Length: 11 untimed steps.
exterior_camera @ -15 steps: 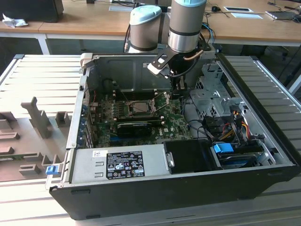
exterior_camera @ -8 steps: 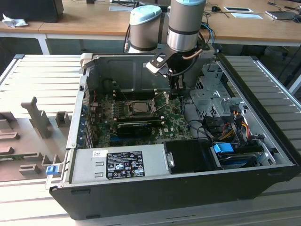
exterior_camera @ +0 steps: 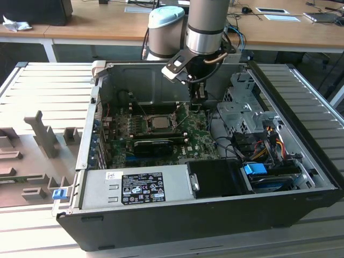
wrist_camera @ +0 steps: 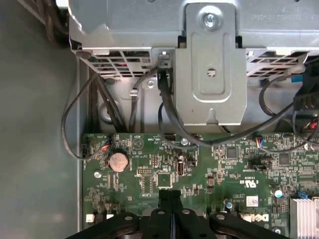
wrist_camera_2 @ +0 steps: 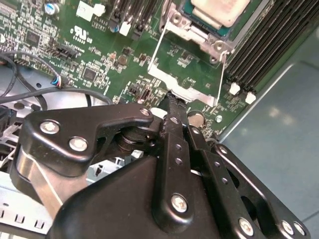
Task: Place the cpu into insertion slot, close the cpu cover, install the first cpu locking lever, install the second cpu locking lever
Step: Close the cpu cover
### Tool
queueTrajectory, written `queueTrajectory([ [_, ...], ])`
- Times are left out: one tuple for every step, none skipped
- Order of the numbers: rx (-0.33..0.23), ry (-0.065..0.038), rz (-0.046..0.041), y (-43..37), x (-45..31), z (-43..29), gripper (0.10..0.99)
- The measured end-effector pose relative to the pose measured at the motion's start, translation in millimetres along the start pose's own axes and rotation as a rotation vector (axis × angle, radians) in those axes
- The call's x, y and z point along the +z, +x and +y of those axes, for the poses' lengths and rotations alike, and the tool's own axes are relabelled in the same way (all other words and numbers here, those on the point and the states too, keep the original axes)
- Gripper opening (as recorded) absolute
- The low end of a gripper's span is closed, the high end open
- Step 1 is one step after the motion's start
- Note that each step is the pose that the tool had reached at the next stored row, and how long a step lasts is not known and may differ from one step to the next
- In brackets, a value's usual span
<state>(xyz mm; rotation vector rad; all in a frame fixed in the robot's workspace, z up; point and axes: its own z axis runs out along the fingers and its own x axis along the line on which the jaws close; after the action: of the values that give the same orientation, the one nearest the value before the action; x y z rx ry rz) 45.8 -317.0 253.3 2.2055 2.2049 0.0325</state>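
Observation:
The cpu lies flat in the insertion slot on the green board; in the second wrist view its silvery top sits inside the slot's metal rim. The cpu cover, a thin silver frame, is swung open away from the cpu, with its free edge toward me. My gripper is shut, with nothing visible between the fingers, and its tips are right at that free edge. In the exterior view the gripper hangs just to the right of the slot. The first wrist view shows the fingertips pressed together over the board.
Black memory slots run beside the slot. A long black card lies in front of it. A grey drive cage with black cables stands close beside me. The power supply fills the case front.

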Motion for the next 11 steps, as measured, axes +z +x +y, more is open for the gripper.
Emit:
queueTrajectory([
  [0.0, 0.0, 0.0, 0.0, 0.0, -1.8, 0.106],
  [0.0, 0.0, 0.0001, 0.0, -0.1, -4.1, 0.106],
  [0.0, 0.0, 0.0002, 0.0, -0.1, -4.6, 0.106],
  [0.0, 0.0, 0.0002, 0.0, -0.1, -4.7, 0.106],
  [0.0, 0.0, 0.0, 0.0, -0.1, -5.2, 0.106],
  [0.0, 0.0, 0.0001, 0.0, -0.1, -5.7, 0.106],
  [0.0, 0.0, 0.0001, 0.0, -0.2, -7.0, 0.106],
  [0.0, 0.0, 0.0, 0.0, -0.3, -8.6, 0.106],
  [0.0, 0.0, 0.0001, 0.0, -0.3, -10.1, 0.106],
  [0.0, 0.0, 0.0001, 0.0, -0.4, -12.3, 0.106],
  [0.0, 0.0, 0.0001, 0.0, -0.4, -13.8, 0.106],
])
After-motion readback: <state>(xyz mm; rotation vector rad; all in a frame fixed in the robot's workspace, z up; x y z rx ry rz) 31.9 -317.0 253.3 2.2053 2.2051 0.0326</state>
